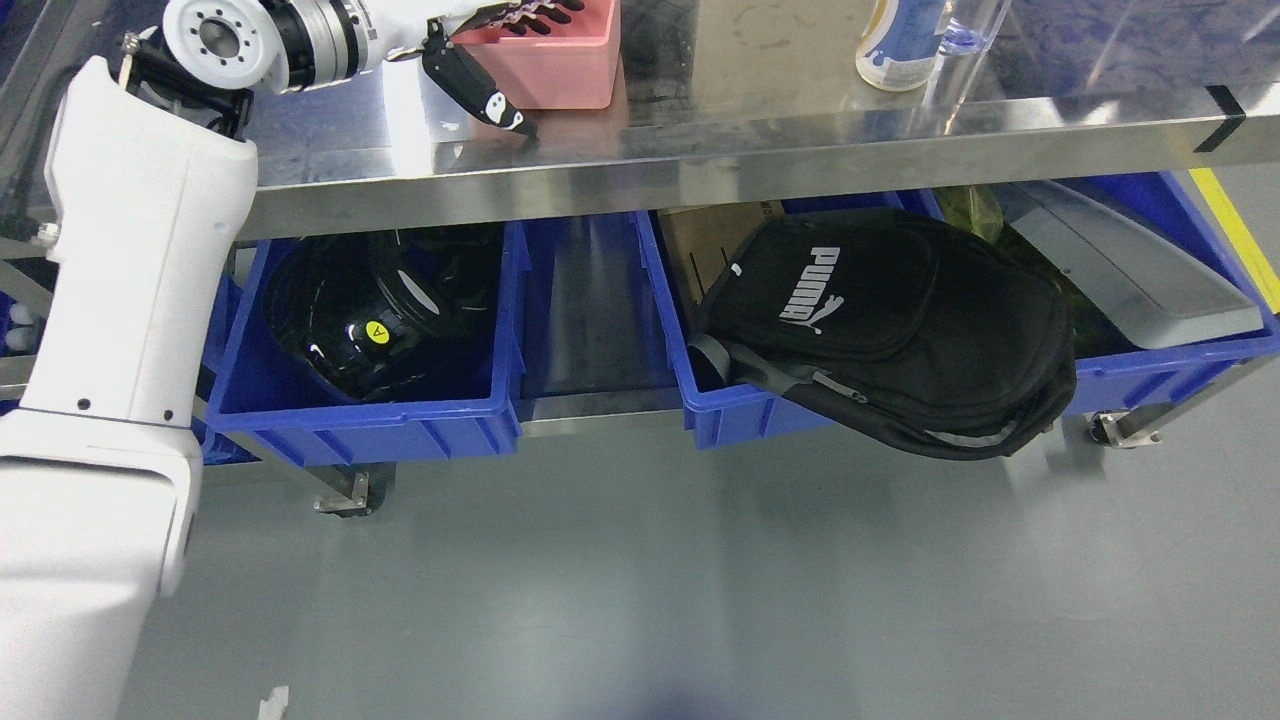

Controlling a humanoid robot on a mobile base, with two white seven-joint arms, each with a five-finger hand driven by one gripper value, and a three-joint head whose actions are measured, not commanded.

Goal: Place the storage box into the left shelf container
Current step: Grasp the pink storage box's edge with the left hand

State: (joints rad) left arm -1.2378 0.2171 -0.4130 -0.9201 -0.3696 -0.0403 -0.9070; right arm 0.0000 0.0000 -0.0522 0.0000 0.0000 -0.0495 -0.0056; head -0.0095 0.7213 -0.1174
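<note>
The steel table (700, 150) runs across the top with its front edge bare and shining, and beneath it the left blue bin (360, 420) — holding a black helmet (385, 310) — stands apart from the middle bin (745, 410), where a black backpack (900, 330) spills over the front rim. My left hand (500, 50) is up on the tabletop, fingers open at the pink storage box (550, 65) — one just outside its wall, close to the table's front edge.

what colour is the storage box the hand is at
Pink, seen in the head view: the storage box sits on the steel table by the left hand.
</note>
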